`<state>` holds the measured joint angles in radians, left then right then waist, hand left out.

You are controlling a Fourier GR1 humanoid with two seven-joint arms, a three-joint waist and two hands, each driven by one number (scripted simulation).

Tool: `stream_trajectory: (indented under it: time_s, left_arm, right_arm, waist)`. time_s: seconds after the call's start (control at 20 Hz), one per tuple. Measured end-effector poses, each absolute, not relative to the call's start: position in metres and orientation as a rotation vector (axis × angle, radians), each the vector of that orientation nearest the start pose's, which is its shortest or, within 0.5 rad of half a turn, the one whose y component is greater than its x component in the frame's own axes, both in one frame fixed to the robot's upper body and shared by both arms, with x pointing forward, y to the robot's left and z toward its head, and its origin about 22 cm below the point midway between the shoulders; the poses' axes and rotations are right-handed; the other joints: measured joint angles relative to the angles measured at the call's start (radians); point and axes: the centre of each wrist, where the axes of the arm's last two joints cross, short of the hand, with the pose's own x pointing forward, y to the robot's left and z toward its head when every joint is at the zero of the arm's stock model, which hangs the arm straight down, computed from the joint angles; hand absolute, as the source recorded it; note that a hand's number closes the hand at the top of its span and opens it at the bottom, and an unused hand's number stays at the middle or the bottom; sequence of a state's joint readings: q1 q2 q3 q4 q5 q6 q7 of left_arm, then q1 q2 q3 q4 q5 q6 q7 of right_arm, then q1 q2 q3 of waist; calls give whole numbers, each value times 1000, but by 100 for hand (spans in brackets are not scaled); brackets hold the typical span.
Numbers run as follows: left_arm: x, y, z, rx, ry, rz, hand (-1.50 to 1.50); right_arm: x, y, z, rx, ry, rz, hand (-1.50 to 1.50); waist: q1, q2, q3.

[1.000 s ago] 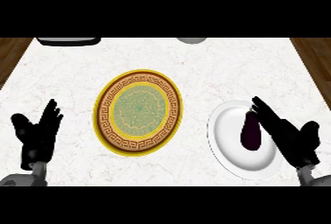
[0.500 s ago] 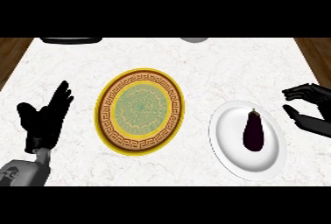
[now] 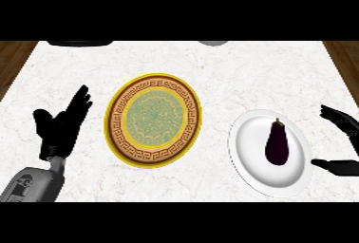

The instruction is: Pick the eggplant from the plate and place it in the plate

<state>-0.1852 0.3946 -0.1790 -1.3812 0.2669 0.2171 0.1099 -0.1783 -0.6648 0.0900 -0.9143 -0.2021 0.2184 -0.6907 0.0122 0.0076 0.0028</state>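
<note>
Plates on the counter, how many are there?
2. The patterned yellow plate sits in the middle of the counter, with nothing on it. The white plate is to its right and holds the eggplant. None looks hidden.

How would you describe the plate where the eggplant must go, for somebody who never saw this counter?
On the white marble counter lie two plates. Take the left one, the patterned plate: yellow rim, brown key-pattern band, green centre, nothing on it. The plain white plate beside it carries the eggplant.
</note>
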Motion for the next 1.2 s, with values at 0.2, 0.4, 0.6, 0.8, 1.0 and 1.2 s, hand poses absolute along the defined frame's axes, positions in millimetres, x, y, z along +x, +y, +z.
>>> stream_trajectory:
  time_s: [0.2, 0.4, 0.6, 0.8, 1.0, 1.2]
  left_arm:
    - [283, 285, 22, 167, -1411, -84, 0]
    - [283, 289, 19, 163, -1404, -89, 0]
    - [282, 291, 22, 173, -1404, -88, 0]
    - [287, 288, 22, 174, -1409, -85, 0]
    - [287, 289, 21, 172, -1402, -88, 0]
    - [280, 288, 15, 169, -1398, -87, 0]
  right_arm:
    - [261, -437, -14, -187, -1663, 587, -150]
    - [274, -433, -7, -212, -1621, 675, -150]
    - [285, -421, 3, -214, -1545, 768, -150]
    - [294, -411, 10, -210, -1456, 869, -150]
    - [300, -393, 12, -265, -1381, 973, -150]
    - [310, -387, 16, -313, -1304, 1050, -150]
  waist:
    - [-1, -4, -2]
    - [-5, -6, -2]
    - [-9, -8, -3]
    - [-10, -8, -3]
    - [-11, -8, -3]
    - [-7, -8, -3]
